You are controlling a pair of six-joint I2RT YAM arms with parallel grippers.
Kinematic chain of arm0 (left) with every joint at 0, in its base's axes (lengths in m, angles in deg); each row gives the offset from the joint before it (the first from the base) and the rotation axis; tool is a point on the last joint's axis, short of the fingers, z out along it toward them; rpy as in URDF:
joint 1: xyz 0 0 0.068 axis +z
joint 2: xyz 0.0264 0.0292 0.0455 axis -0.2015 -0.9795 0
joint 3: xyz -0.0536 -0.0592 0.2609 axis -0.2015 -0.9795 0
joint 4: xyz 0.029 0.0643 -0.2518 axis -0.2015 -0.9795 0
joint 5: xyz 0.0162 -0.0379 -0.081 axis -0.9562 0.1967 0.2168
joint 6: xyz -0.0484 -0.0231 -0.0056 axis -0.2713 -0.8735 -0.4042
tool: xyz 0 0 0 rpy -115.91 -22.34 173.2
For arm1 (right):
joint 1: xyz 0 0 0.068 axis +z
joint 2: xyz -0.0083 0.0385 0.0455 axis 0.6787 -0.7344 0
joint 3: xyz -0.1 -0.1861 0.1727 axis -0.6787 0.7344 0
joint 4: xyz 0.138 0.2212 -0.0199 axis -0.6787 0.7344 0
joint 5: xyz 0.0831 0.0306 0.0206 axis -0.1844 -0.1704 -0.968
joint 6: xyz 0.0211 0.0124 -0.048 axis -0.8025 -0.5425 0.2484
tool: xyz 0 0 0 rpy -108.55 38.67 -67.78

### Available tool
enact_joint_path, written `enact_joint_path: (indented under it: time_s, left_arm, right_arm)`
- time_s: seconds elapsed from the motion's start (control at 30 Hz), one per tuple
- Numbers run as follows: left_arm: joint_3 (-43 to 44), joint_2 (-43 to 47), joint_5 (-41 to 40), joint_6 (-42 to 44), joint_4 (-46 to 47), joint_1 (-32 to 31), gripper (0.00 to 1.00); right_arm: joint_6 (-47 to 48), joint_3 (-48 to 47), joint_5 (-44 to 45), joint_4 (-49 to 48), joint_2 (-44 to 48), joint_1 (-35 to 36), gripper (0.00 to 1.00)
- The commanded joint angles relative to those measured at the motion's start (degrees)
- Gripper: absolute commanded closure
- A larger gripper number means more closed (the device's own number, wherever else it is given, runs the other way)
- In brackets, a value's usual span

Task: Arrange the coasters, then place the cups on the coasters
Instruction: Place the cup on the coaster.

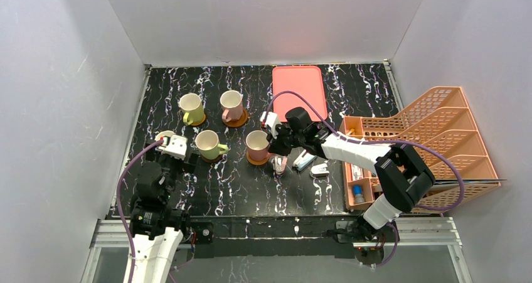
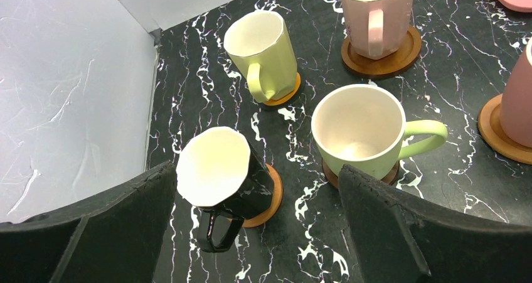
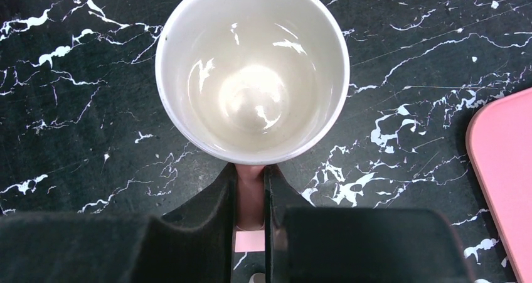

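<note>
Top external: pink tray [image 1: 300, 91] near cup [image 1: 257, 144]

Pink cup [image 2: 518, 101], half beyond right edge

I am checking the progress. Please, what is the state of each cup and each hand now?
Black cup, upright on coaster.
Yellow cup, upright on coaster.
Green cup, upright on coaster.
Far pink cup, upright on coaster.
Near pink cup, upright on coaster, held.
Left hand, open, empty.
Right hand, shut on near pink cup.
</note>
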Motion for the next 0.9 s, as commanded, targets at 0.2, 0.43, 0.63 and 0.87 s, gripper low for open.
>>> enact_joint_path:
  time_s: [0.2, 0.43, 0.63, 0.87]
  left_arm:
    - [-0.1, 0.7, 0.8, 0.2, -0.6, 0.6, 0.02]
    - [-0.1, 0.6, 1.0, 0.2, -0.6, 0.7, 0.02]
    - [-0.1, 0.8, 1.0, 0.2, -0.6, 0.7, 0.02]
    - [-0.1, 0.7, 1.0, 0.2, -0.6, 0.7, 0.02]
  right_arm:
    - [0.6, -3.3, -3.5, -1.2, 0.7, -0.4, 0.72]
    - [0.8, -3.3, -4.4, -0.8, 1.3, -0.4, 0.57]
    - [0.7, -3.6, -5.7, -0.1, 2.2, -0.9, 0.48]
    - [0.1, -3.6, -7.3, 0.0, 3.9, -2.1, 0.31]
